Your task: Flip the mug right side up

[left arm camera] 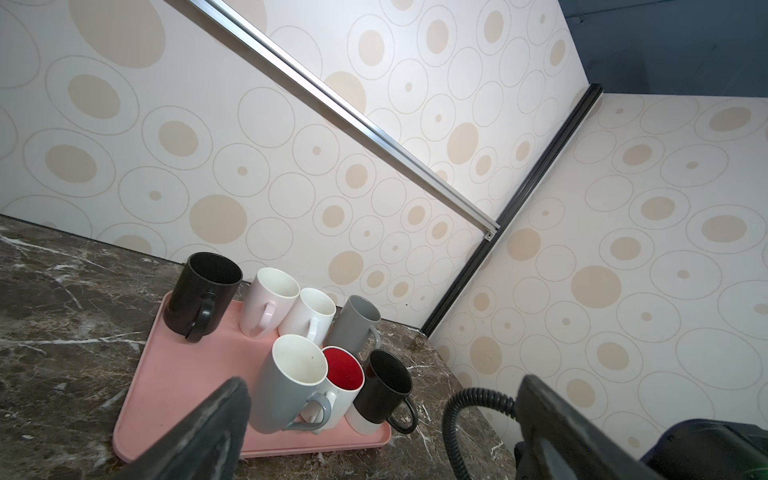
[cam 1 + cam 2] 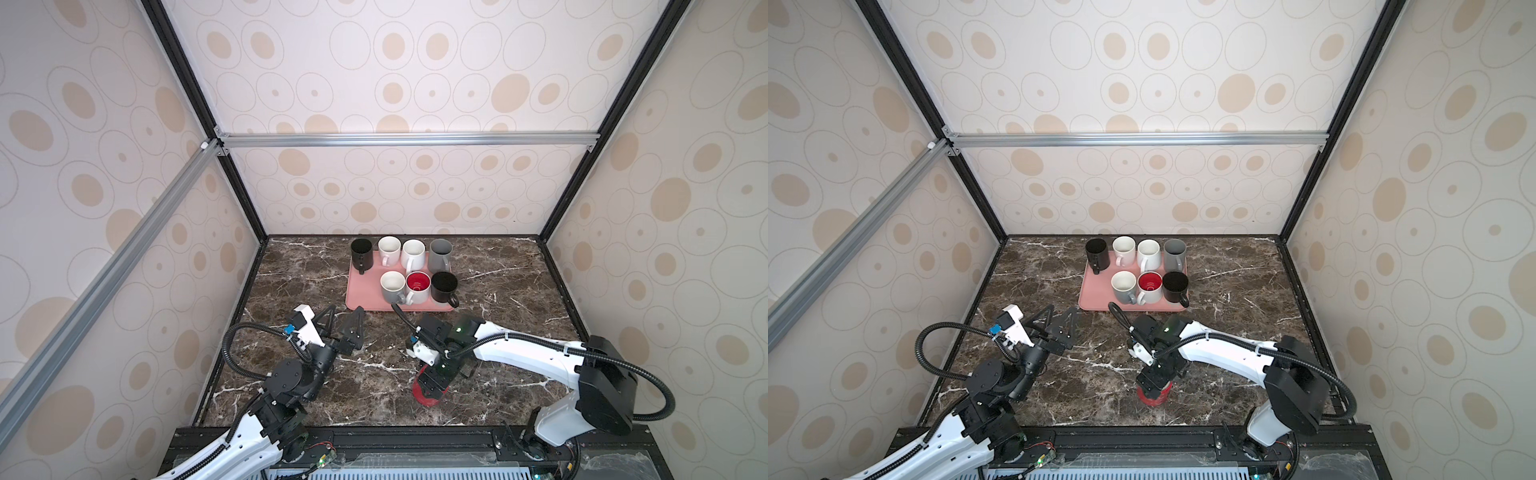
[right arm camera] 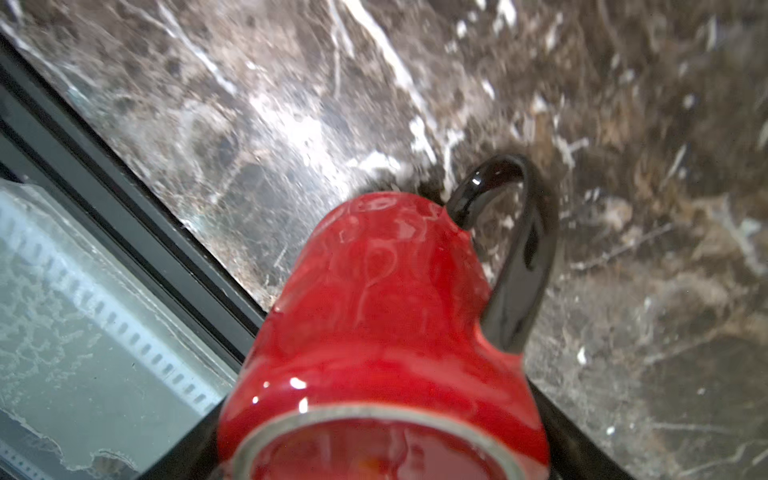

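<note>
Near the front edge of the brown, white-veined marble tabletop (image 2: 519, 291), the glossy red ceramic mug (image 3: 386, 299) is bottom-up in the right gripper (image 2: 432, 386).

Well behind it, a pink rectangular plastic tray (image 2: 361, 291) carries seven upright mugs in two rows: black, white, white and grey at the back; grey, a white mug with a red inside (image 2: 417, 284), and black in front. A black ribbed cable (image 2: 400, 316) from the right arm arcs across the tray's near edge. The left gripper (image 2: 347, 309) hovers just off the tray's near left corner, dark triangular fingers spread wide, holding nothing. On the right, the jaws press the red mug's rounded sides. Its unglazed foot ring faces the wrist camera, and its shiny black loop handle (image 3: 515, 257) juts sideways over the marble.
</note>
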Tool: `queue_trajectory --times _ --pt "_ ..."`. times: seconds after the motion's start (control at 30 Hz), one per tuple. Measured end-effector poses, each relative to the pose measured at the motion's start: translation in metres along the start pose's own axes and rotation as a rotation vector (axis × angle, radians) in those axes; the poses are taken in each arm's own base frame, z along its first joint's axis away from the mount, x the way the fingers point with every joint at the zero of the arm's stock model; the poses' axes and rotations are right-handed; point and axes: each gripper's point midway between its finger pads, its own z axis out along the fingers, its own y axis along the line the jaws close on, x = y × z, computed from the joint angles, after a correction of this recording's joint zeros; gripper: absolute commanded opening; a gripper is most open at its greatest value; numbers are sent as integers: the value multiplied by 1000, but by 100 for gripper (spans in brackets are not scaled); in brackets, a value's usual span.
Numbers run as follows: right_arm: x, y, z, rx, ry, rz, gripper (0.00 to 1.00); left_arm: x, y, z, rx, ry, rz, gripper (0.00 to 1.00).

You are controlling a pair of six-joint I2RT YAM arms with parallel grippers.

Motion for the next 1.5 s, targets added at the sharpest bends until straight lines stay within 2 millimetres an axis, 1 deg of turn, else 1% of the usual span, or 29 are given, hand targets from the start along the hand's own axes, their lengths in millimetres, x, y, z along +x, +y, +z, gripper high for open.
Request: queue_trajectory --times 0.13,0.23,0.33,0.43,0.53,0.67,0.8,0.9,1.03,1.1,1.17,1.27,1.37,1.43,1.5 --pt "-32 -2 -4 36 -10 -105 84 -4 2 -5 -9 -10 -2 99" --pt "-48 -7 -4 71 -5 -179 86 -11 3 -10 -10 -28 -9 99" --pt "-49 -12 1 98 21 -236 89 -20 3 -16 -3 -55 -21 100" --pt "-46 -16 5 113 40 -264 98 -28 4 -22 -2 -79 -32 99" --pt "-54 -19 5 136 11 -265 99 -30 6 -25 -9 -85 -33 99" --pt "-66 -26 5 193 -58 -218 99 -26 8 -25 -21 -70 -23 99" --pt "-73 -31 0 245 -145 -135 99 -24 9 -24 -27 -60 -18 99" --pt "-73 -31 -7 275 -228 -70 99 -21 10 -23 -31 -53 -14 99" --pt "-74 -26 -22 282 -372 32 99 -18 11 -20 -37 -41 -8 99" --pt "-79 -24 -29 277 -442 86 99 -16 11 -19 -40 -35 -5 99" --pt "-88 -22 -34 280 -498 132 99 -13 11 -17 -42 -27 -2 99" --pt "-97 -20 -30 303 -515 167 99 -10 12 -15 -45 -18 2 99" --pt "-103 -24 -15 353 -486 192 99 -9 12 -15 -44 -14 4 99" --pt "-96 -30 -8 383 -463 204 99 -8 12 -14 -45 -12 3 99" --pt "-86 -37 -6 414 -451 221 99 -8 12 -14 -45 -12 2 99"
